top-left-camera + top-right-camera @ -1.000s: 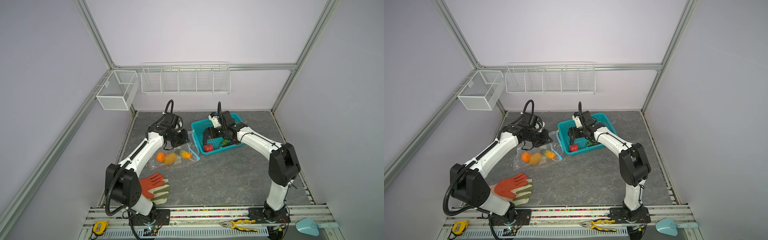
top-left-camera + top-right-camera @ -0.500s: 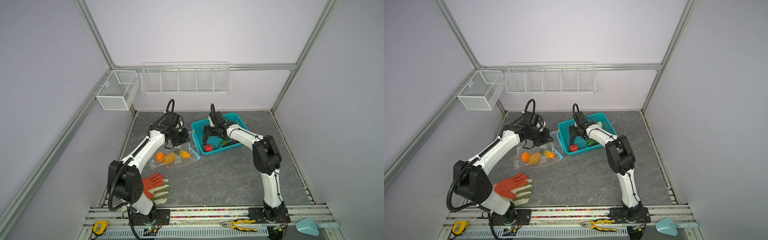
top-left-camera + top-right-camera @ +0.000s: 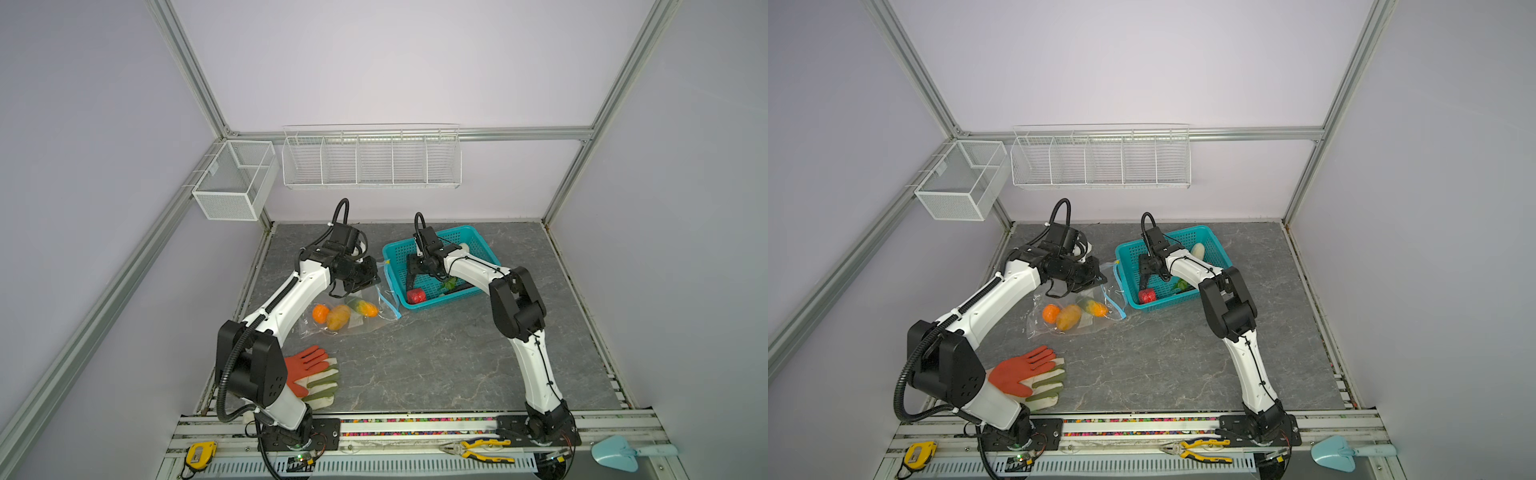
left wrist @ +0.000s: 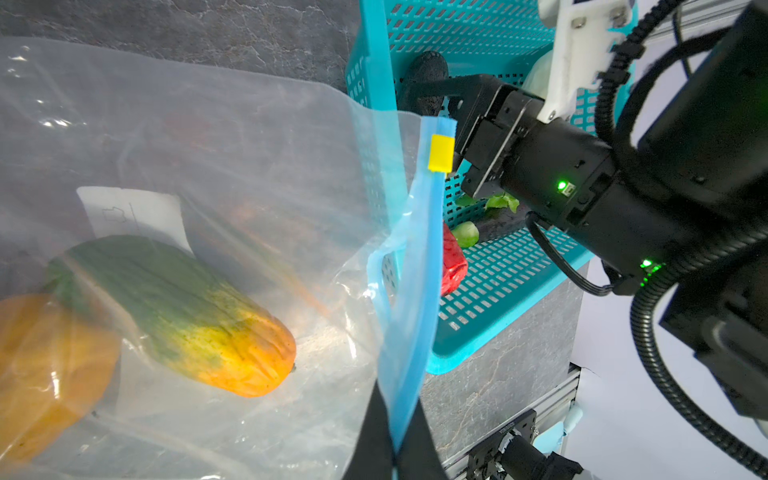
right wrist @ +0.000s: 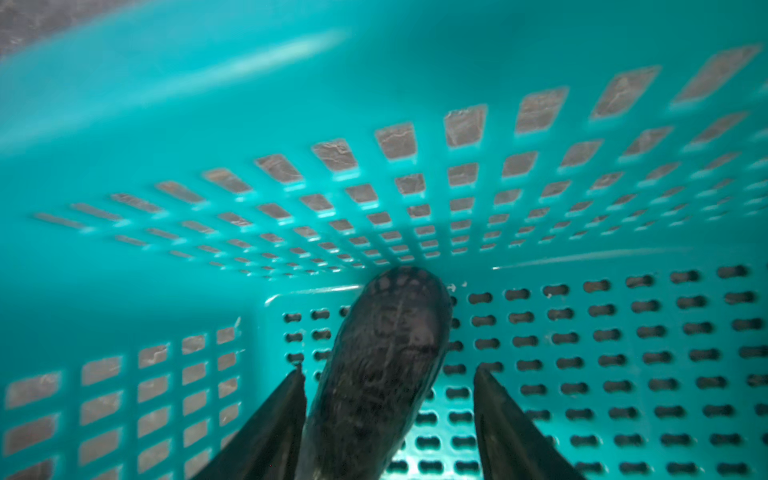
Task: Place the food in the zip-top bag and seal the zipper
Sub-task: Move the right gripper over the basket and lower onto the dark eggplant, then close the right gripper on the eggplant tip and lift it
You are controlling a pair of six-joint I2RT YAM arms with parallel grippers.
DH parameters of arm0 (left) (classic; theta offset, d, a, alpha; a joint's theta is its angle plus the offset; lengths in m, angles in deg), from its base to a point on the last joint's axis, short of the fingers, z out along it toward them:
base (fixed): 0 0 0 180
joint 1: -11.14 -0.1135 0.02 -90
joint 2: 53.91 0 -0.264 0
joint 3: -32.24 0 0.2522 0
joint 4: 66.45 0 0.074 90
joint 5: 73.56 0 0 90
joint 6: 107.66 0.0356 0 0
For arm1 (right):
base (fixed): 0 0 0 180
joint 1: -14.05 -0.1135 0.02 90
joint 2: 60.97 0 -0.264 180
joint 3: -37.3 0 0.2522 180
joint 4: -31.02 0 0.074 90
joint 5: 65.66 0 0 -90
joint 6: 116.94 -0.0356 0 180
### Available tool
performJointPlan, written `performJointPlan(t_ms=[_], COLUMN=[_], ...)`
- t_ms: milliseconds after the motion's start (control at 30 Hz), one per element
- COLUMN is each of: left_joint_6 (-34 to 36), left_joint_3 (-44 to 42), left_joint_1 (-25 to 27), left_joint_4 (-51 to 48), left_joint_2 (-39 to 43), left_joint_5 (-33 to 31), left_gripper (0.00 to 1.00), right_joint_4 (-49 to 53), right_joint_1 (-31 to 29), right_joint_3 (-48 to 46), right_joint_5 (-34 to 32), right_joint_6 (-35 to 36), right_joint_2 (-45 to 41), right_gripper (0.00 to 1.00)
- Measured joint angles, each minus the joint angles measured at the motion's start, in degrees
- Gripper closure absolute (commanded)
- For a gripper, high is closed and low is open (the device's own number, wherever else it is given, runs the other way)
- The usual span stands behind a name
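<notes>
right gripper (image 5: 386, 372) has jaws apart around the eggplant (image 5: 390, 332), I'd centre up before squeezing. left gripper (image 4: 395, 449) is clamped on the zipper (image 4: 419, 291), ideally lifting it wide.

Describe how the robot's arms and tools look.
The left arm and right arm share white shells and bulky black joints. A ribbed black hose runs beside the left one; a thin black cable along the right. The left tool and right tool have dark tapered fingers.
</notes>
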Motion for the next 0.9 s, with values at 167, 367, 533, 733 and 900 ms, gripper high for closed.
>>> performJointPlan(t_ms=[167,367,533,733,900], left_joint_6=[0.0,0.0,0.2,0.2,0.2], left_joint_3=[0.0,0.0,0.0,0.0,0.0], left_joint_1=[0.0,0.0,0.0,0.0,0.0], left_joint_4=[0.0,0.0,0.0,0.0,0.0], left_joint_2=[0.0,0.0,-0.1,-0.1,-0.1], left_joint_5=[0.2,0.3,0.4,0.4,0.4], left_gripper=[1.0,1.0,1.0,1.0,1.0], right_joint_4=[0.2,0.2,0.2,0.2,-0.2], right_joint_1=[0.0,0.0,0.2,0.6,1.1], right_joint_3=[1.7,2.1,2.1,2.1,1.0], right_joint_5=[0.0,0.0,0.0,0.6,1.4], right_joint_6=[-0.5,-1.0,-1.4,-2.3,-2.7], right_joint_2=[1.6,2.1,2.1,2.1,1.3], right_gripper=[0.42,0.46,0.49,0.52,0.53])
